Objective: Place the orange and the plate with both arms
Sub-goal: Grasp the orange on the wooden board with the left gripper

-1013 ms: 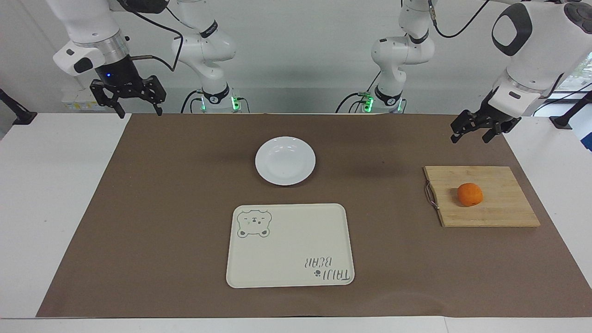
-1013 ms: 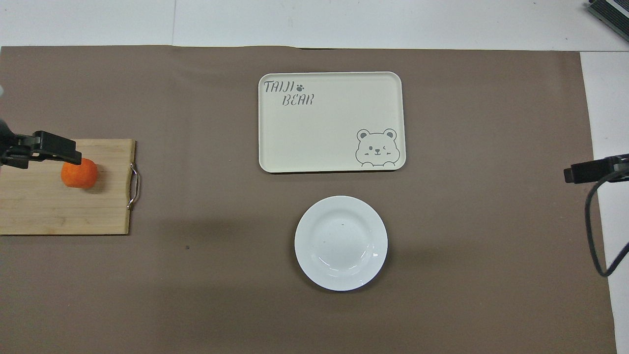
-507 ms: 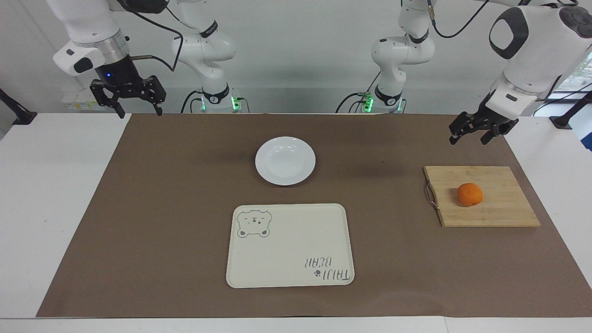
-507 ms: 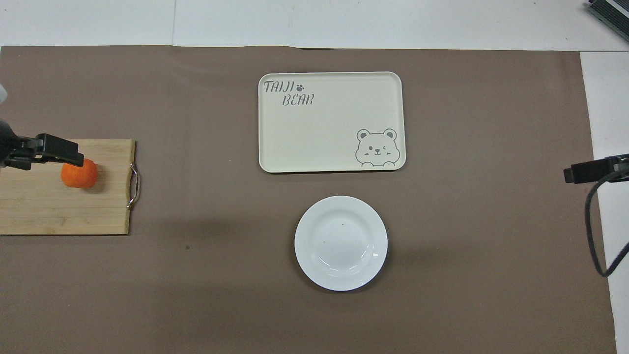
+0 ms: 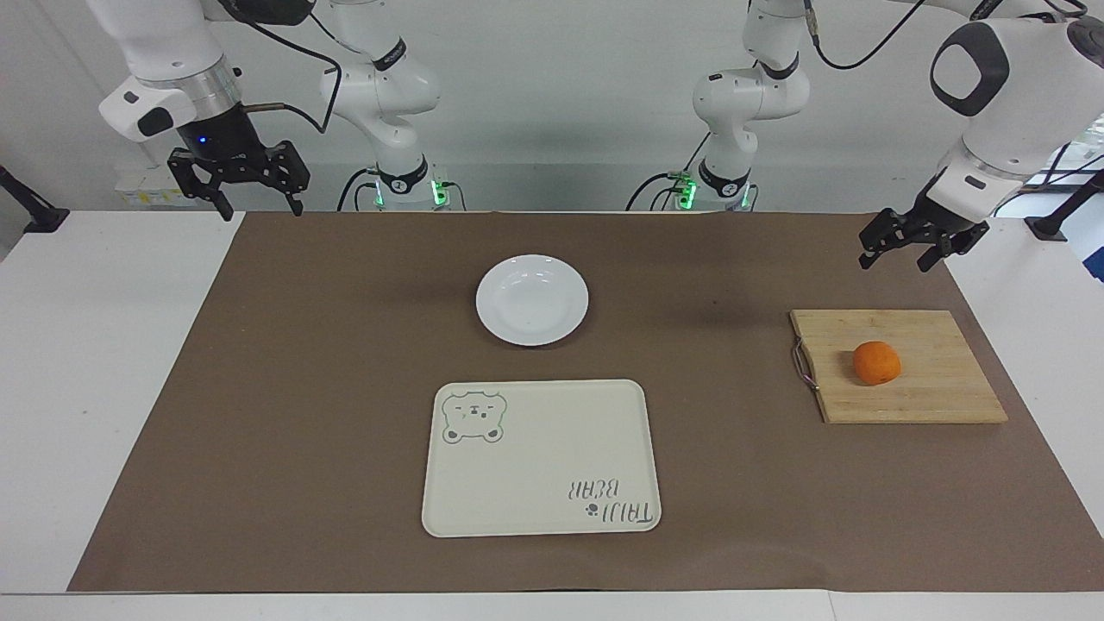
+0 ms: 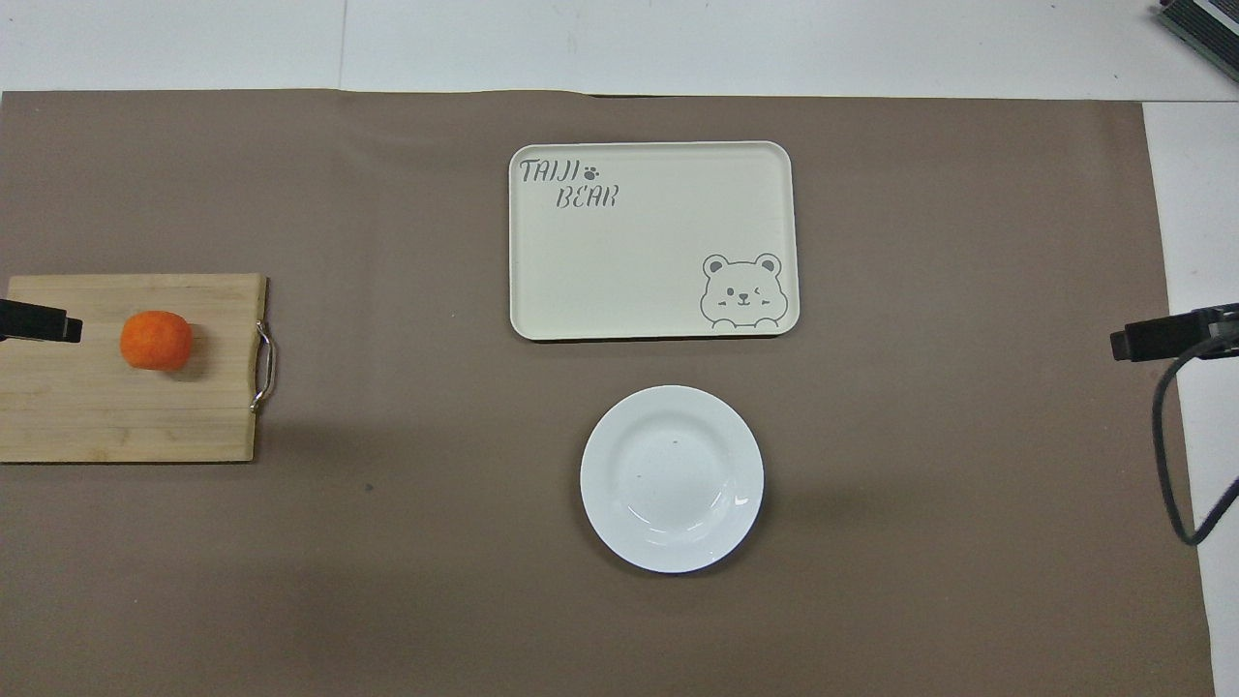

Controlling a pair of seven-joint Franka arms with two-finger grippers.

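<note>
Orange (image 5: 876,362) and plate (image 5: 532,299) rest on a brown mat (image 5: 345,345) that covers most of a white table (image 5: 95,362). A plain pale wall rises where the two arms' bases stand, with cables trailing down to them.

At the left arm's end of the table, the left gripper (image 5: 916,244) hangs in the air with its fingers apart, holding nothing. It is over the mat's edge, just on the robots' side of a wooden board (image 5: 923,392). The orange sits on that board, below the gripper and farther from the robots than the spot it hangs over, clearly apart from it. In the overhead view only the tip of this gripper (image 6: 39,322) shows, beside the orange (image 6: 156,340) without touching it.

At the right arm's end, the right gripper (image 5: 239,177) waits high above the mat's corner nearest the robots, fingers spread and empty. The plate lies well away from it, toward the middle of the table. A cream tray (image 5: 535,500) with a bear drawing lies farther from the robots than the plate, close to it but not touching.

The orange is small, round and bright, with a slightly dimpled skin. The plate is round, glossy white and shallow, with a wide rim, much larger than the orange. The board has a metal handle (image 5: 804,366) on its side toward the plate.
</note>
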